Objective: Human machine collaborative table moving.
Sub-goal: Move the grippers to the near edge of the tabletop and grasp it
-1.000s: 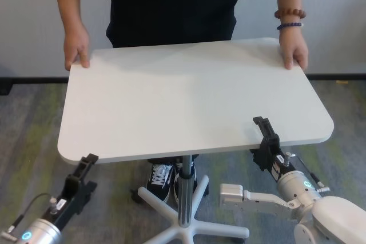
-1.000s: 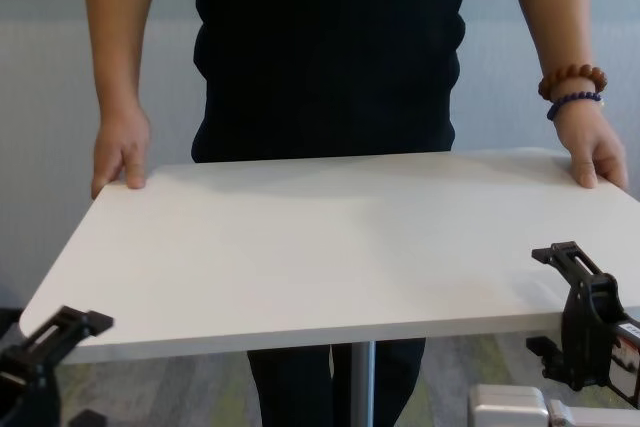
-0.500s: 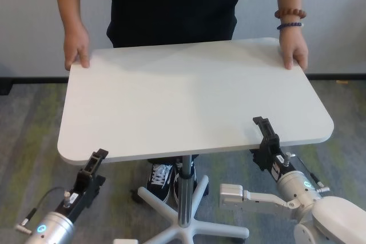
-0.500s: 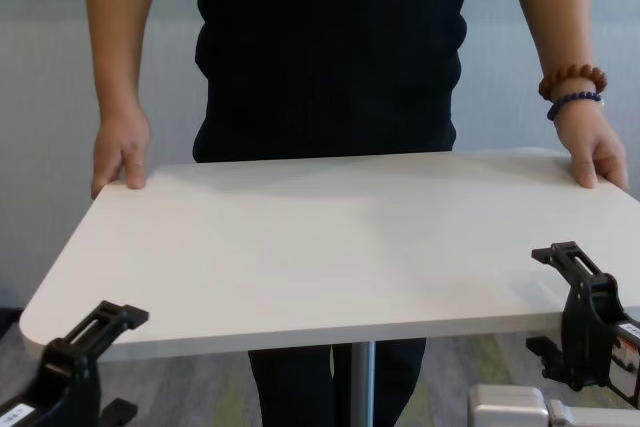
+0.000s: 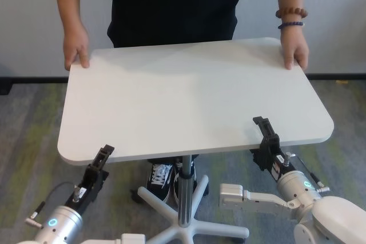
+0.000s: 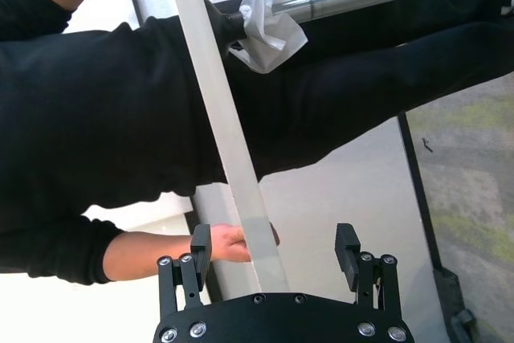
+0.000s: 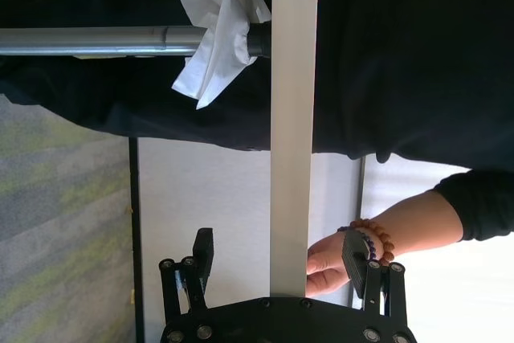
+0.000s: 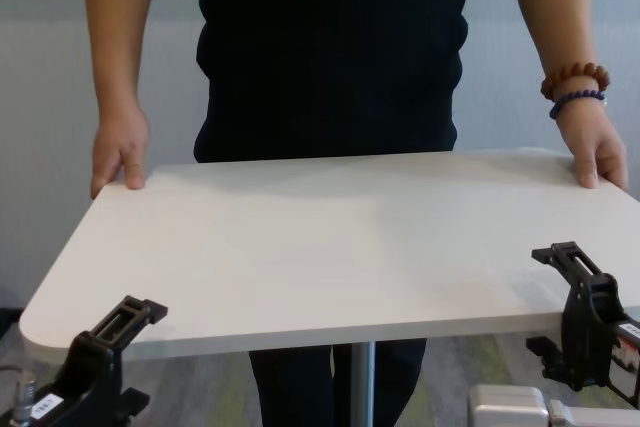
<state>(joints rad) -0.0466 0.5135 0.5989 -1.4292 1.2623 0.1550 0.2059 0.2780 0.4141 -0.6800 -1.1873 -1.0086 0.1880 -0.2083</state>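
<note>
The table (image 5: 189,98), a white top on a silver pole (image 5: 185,190), stands between me and the human (image 5: 171,4). The human holds its two far corners with both hands; bead bracelets (image 5: 290,14) are on one wrist. My left gripper (image 5: 103,159) is open at the near left edge; in the left wrist view (image 6: 273,245) the table edge (image 6: 217,118) runs between its fingers. My right gripper (image 5: 264,135) is open astride the near right edge, one finger above the top; the right wrist view (image 7: 278,253) shows the edge (image 7: 293,118) between its fingers.
The table's white star-shaped foot (image 5: 191,230) stands on grey-green carpet between my arms. The human's black-and-white shoes (image 5: 161,178) are under the top. A white tissue (image 7: 215,34) hangs where the pole meets the top. A pale wall is behind.
My left gripper has moved right and forward along the near edge, so its fingers now straddle the table edge. The right gripper, the table and the human's hands have not moved.
</note>
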